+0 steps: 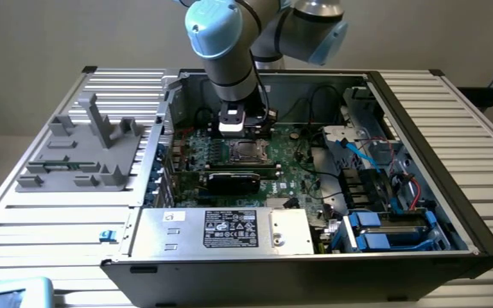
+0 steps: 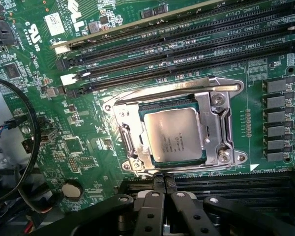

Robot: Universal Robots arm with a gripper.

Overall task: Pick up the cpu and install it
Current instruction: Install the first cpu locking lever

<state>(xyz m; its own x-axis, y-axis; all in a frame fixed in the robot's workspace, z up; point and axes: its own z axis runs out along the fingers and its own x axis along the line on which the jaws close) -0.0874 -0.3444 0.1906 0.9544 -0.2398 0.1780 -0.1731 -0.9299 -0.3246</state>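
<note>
The cpu [image 2: 173, 133], a small square chip with a silver-beige metal top, lies flat inside the socket's metal frame [image 2: 214, 130] on the green motherboard. My gripper [image 2: 163, 181] hangs just beside the socket's edge, its two black fingers pressed together with nothing between them. In the exterior view the cpu [image 1: 246, 151] sits in the middle of the board inside the open computer case [image 1: 418, 128], and my gripper [image 1: 233, 133] hovers just behind it, low over the board.
Memory slots [image 2: 187, 54] run along one side of the socket and more slots [image 2: 236, 184] along the other. A black cable [image 2: 32, 128] loops nearby. A black card [image 1: 233, 179] and the power supply [image 1: 229, 231] sit in front. A grey fixture [image 1: 84, 151] stands at the exterior view's left.
</note>
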